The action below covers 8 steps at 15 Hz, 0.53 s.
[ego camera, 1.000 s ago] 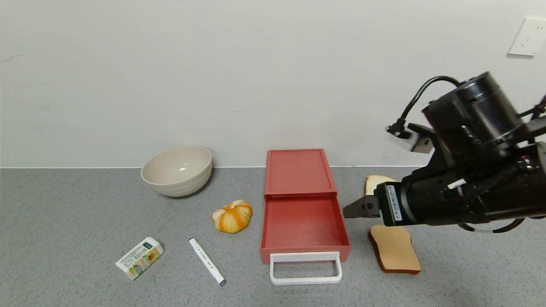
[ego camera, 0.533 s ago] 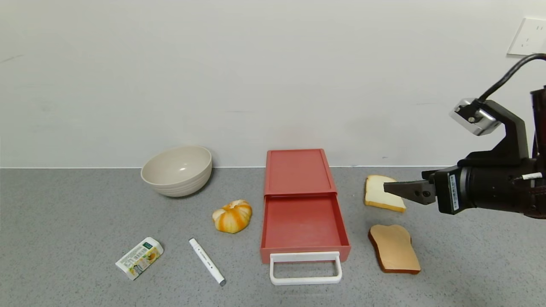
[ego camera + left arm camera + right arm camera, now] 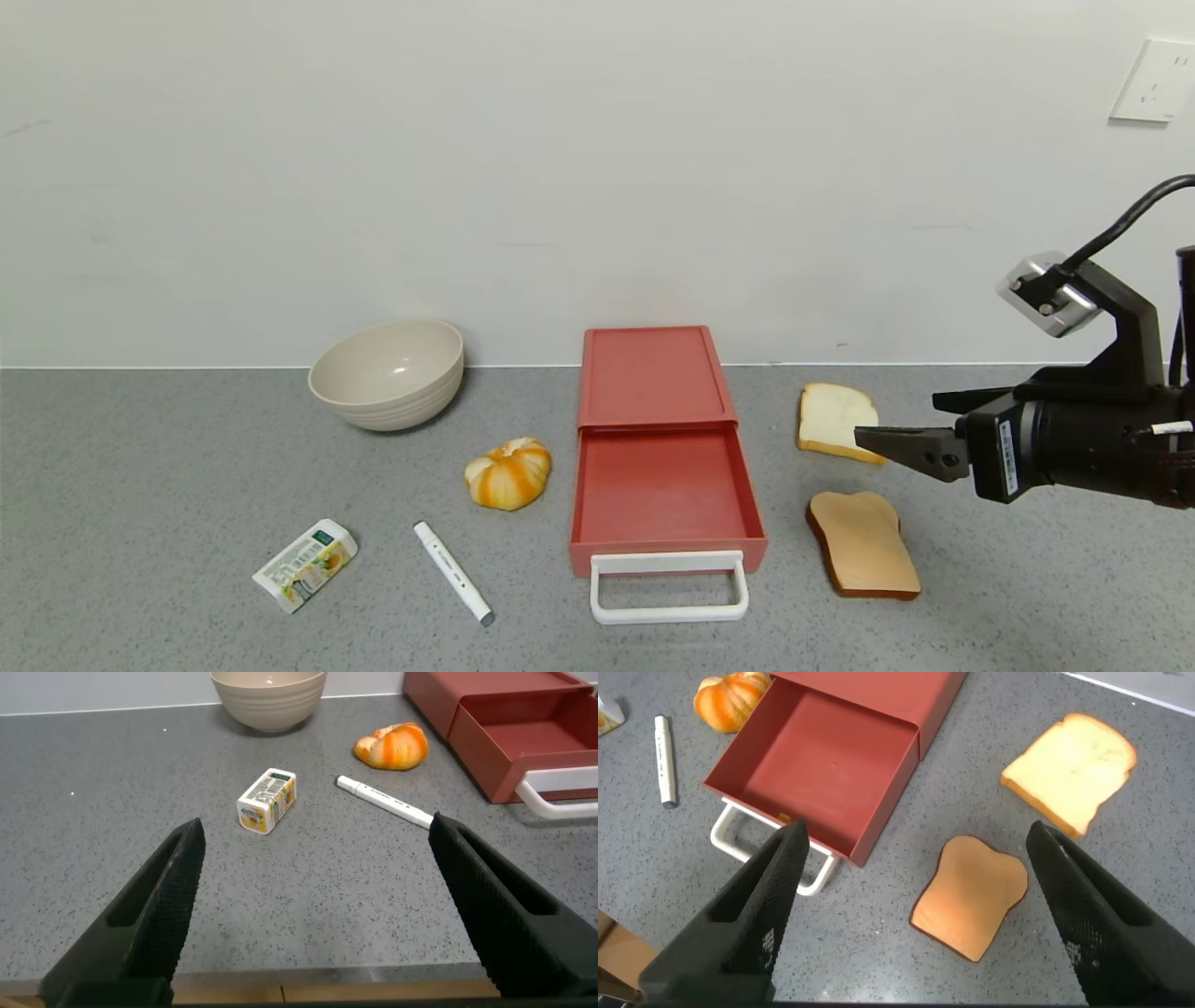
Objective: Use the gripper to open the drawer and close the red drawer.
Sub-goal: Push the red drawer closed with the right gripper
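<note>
**Red drawer stands pulled out, right gripper hovering beside it**

Although its low salmon-red case sits back against the wall, the drawer (image 3: pixel 665 495) is drawn well out toward the robot, its flat tray bare inside and its white loop handle (image 3: pixel 669 588) lying at the front on the grey speckled surface (image 3: pixel 168 467). The tray and case match in colour, and the case top is flat and plain.

The right gripper (image 3: pixel 910 425) hangs above the surface to the right of the drawer, over the two bread slices, its pointed black fingers (image 3: pixel 761 919) spread wide apart and holding nothing. It is well apart from the handle. The left gripper (image 3: pixel 318 905) is parked well above the near edge of the surface on the left, fingers likewise apart.

Right of the drawer lie a pale bread slice (image 3: pixel 836 422) farther back and a toast-brown slice (image 3: pixel 864 544) nearer, just beside the tray's right wall. Left of the drawer sit a small orange pumpkin (image 3: pixel 509 473), a white marker pen (image 3: pixel 453 571), a small carton (image 3: pixel 305 564) and a beige bowl (image 3: pixel 387 373) near the wall. Nothing lies between tray and case.

The carton bears printed text and a barcode-like label, too small to read; the gripper's white label (image 3: pixel 1006 455) is probably a serial sticker.
</note>
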Available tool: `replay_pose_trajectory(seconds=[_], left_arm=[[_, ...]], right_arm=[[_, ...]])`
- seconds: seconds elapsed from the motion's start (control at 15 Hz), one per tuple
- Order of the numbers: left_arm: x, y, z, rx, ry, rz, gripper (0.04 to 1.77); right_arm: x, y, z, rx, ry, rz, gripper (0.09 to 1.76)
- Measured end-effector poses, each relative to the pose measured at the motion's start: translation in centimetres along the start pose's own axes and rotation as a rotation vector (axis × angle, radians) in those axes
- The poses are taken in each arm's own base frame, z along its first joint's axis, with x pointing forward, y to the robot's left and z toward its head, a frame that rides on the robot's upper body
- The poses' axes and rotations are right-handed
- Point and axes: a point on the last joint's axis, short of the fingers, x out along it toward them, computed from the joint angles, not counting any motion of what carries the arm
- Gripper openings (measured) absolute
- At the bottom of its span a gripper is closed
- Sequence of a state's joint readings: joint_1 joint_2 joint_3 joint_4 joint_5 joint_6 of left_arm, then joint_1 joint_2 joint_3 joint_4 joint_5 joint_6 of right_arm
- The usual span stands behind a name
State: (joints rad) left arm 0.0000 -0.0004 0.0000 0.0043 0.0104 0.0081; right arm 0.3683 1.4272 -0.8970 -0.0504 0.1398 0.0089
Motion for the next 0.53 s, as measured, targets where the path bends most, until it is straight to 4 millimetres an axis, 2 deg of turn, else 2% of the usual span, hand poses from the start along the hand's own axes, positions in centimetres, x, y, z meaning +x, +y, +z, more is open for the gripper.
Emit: replay_pose_trajectory(seconds=[0.53], left_arm=[[0.0, 0.0, 0.0, 0.0, 0.0, 0.0, 1.73]], right_arm=[[-0.05, 0.13, 0.3, 0.029, -0.001, 0.004, 1.71]])
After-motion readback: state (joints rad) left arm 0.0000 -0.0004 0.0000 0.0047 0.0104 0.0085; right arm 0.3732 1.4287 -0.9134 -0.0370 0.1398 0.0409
